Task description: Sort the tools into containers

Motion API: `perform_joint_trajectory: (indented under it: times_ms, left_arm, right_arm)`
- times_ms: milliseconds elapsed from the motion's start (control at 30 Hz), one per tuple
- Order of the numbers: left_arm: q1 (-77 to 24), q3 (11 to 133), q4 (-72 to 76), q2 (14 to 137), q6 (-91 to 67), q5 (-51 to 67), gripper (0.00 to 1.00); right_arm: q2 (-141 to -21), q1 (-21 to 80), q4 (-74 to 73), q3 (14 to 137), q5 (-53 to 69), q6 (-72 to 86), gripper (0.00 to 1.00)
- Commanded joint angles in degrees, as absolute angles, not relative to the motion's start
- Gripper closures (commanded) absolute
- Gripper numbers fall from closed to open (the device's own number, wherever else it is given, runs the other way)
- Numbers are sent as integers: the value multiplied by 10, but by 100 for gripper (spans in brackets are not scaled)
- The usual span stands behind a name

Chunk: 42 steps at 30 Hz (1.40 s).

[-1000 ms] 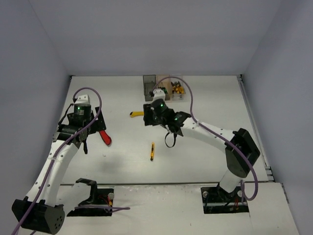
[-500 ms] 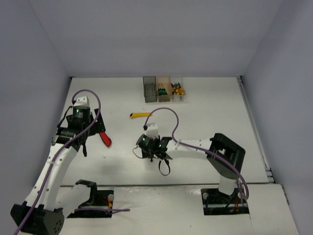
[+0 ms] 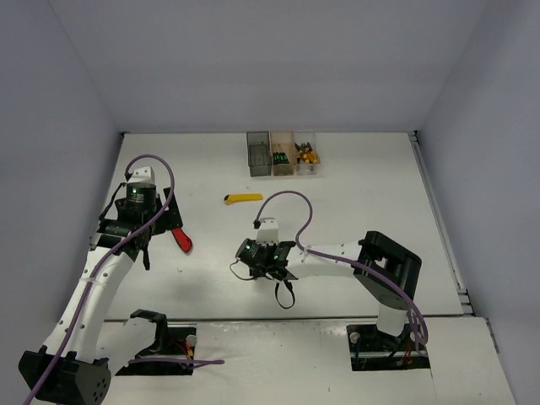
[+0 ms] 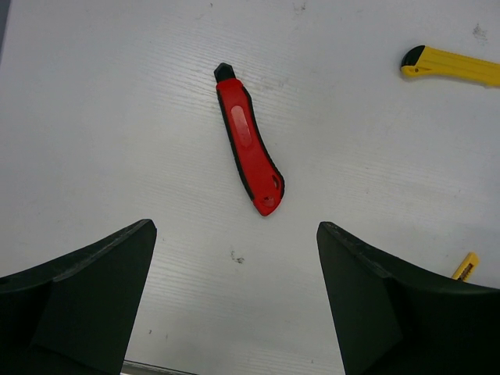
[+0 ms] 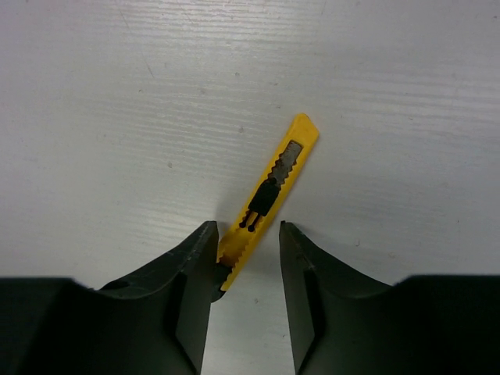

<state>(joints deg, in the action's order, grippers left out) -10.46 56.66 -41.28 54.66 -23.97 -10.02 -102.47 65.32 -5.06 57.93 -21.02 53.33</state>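
A small yellow utility knife (image 5: 273, 187) lies flat on the white table between the fingers of my right gripper (image 5: 248, 234). The jaws stand narrowly apart: the left fingertip (image 5: 205, 250) touches the knife's near end, while the right one is clear of it. From above, the right gripper (image 3: 261, 263) hides this knife. The red-handled cutter (image 4: 250, 144) (image 3: 180, 240) lies ahead of my wide-open, empty left gripper (image 4: 234, 312) (image 3: 145, 249). A longer yellow knife (image 3: 245, 198) (image 4: 453, 64) lies further back. Three containers stand in a row: dark grey (image 3: 258, 153), orange (image 3: 282, 155), clear (image 3: 307, 157).
The orange and clear bins hold several small tools. Grey walls close in the table on three sides. Purple cables loop over both arms. The small yellow knife's tip (image 4: 466, 266) shows at the right edge of the left wrist view.
The right arm swung from the bins back toward the near middle of the table and came down over the small yellow knife, its jaws narrowing. The left arm barely moved.
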Motion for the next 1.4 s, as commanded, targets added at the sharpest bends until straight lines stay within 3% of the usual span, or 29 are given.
perform_joint_trajectory:
  times_ms: [0,67,200,267,467,733,1100,1367]
  left_arm:
    - [-101,575,-396,548,-231,-97,19]
    - [-101,575,-396,547,-231,-98,19]
    - [-101,576,-396,548,-232,-99,19]
    - [-101,575,-396,549,-233,-97,19]
    - [-100,575,-396,555,-233,-97,19]
    - [-100,576,-395,571,-228,-88,19]
    - [-101,573,-382,575,-201,-56,19]
    - [-101,556,-349,566,-174,-17,19]
  right_arm:
    - [-1044,648,-69,581,-229,549,72]
    - [-1056,646,-69,588,-232,542,75]
    - [-1073,637,-69,613,-239,512,95]
    - [-1075,627,-69,640,-248,477,100]
    - [-1076,565,-66,749,-252,350,100]
    - [-1150,453,-59,999,-212,178,100]
    - [-1381,334,-22,1297,-115,139,100]
    - [-1456,318,34,1357,-67,117,90]
